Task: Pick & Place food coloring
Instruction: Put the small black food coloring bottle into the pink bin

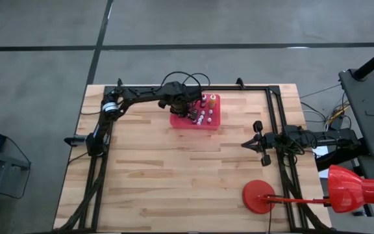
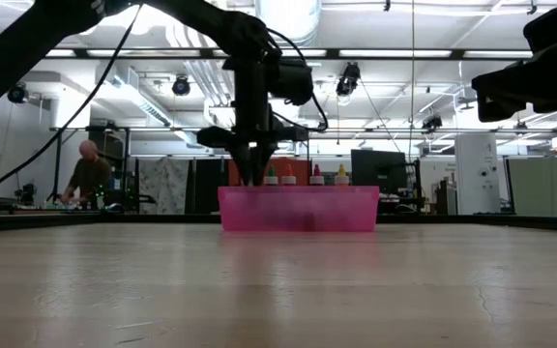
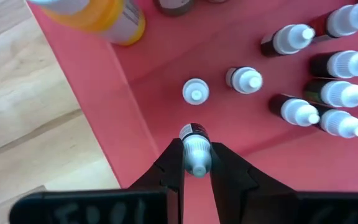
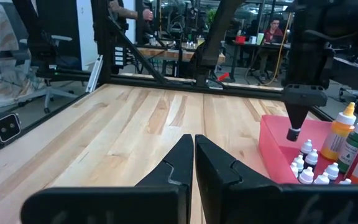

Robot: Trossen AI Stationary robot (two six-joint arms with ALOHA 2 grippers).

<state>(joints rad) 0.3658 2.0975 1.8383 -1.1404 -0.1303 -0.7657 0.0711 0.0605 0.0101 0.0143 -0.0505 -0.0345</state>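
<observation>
We start with the table (image 1: 174, 175), which fills the middle of the high view. The red tray (image 1: 177, 121) sits at its upper centre. Most of the little bottles (image 3: 303, 112) stand bunched at the right of the left wrist view, caps up, and a bigger orange bottle (image 3: 104, 18) lies at that picture's upper left.

What could go wrong, as we judge it: the left claw (image 3: 196, 158) pinches only the white cap end of one small bottle (image 3: 194, 146), so the grip is narrow and the smooth bottle could pivot or slip out and drop. The tray wall runs just beside the claw in the left wrist view; swinging out low could catch it and drag the light tray. Two loose bottles (image 3: 196, 92) stand near the held one and could be tipped.

The held bottle sits between the two fingers at the lower centre of the left wrist view, dark body pointing away; the right wrist view shows it hanging over the tray, clear of the others.

The right claw (image 4: 194, 155) waits at the right-hand side of the table, fingers pressed together on nothing.
</observation>
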